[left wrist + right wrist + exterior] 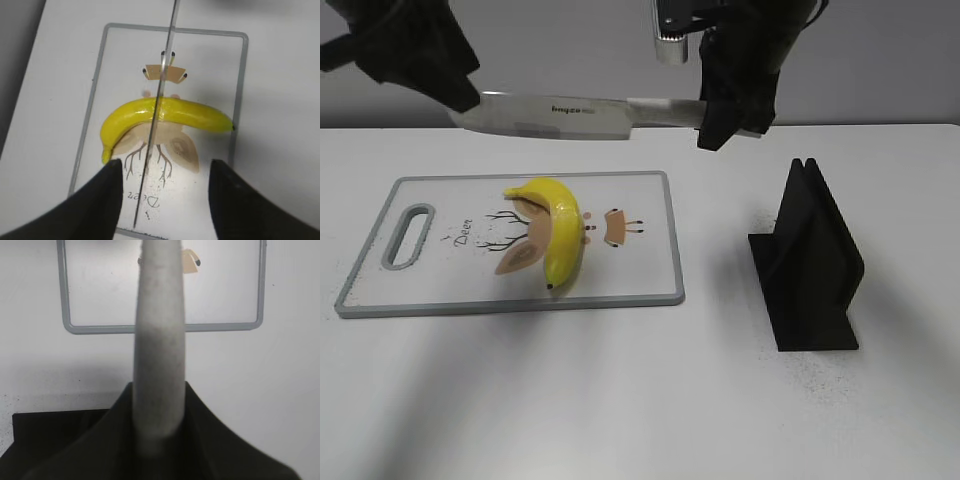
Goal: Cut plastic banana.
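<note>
A yellow plastic banana (560, 225) lies whole on the white cutting board (635, 275) with a deer drawing. My right gripper (722, 120) is shut on the handle of a kitchen knife (570, 110) and holds it level, high above the board, blade pointing left. My left gripper (460, 98) is open at the blade's tip end. In the left wrist view the open fingers (165, 170) flank the thin blade (162, 90), which crosses above the banana's (200, 114) middle. In the right wrist view the grey handle (160, 340) fills the centre between my fingers (160, 412).
A black knife stand (810, 260) stands on the white table right of the board; it also shows in the right wrist view (50, 432). The board's grey rim (100, 330) has a handle slot (408, 235) at its left end.
</note>
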Tool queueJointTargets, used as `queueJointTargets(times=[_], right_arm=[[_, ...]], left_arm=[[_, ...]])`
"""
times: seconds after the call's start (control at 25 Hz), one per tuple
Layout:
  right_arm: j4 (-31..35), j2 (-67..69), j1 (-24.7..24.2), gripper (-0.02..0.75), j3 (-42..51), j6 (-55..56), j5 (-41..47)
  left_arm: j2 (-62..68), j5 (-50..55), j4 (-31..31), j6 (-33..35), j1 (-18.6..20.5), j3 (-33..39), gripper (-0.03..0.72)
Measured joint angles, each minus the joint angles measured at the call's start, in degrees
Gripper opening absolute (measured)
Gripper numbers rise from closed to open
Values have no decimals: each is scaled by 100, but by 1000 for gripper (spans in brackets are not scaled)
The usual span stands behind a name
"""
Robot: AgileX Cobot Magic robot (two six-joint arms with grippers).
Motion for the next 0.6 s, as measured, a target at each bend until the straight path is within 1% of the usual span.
queueJointTargets(times=[0.24,0.36,0.44,0.48,0.6], right_arm=[[128,202,0,162,-157,-39,0],[159,208,0,162,-252,-39,0],[165,208,0,161,-275,-39,0],[165,208,0,161,-279,-39,0],[165,212,0,161,-279,-73,0]], left_arm=[[427,-159,0,23,0,0,506],[577,-227,0,28,0,-6,462],[664,-265,0,28,0,-6,396],[702,-271,0,28,0,-6,342],[762,-344,0,28,0,-6,134]])
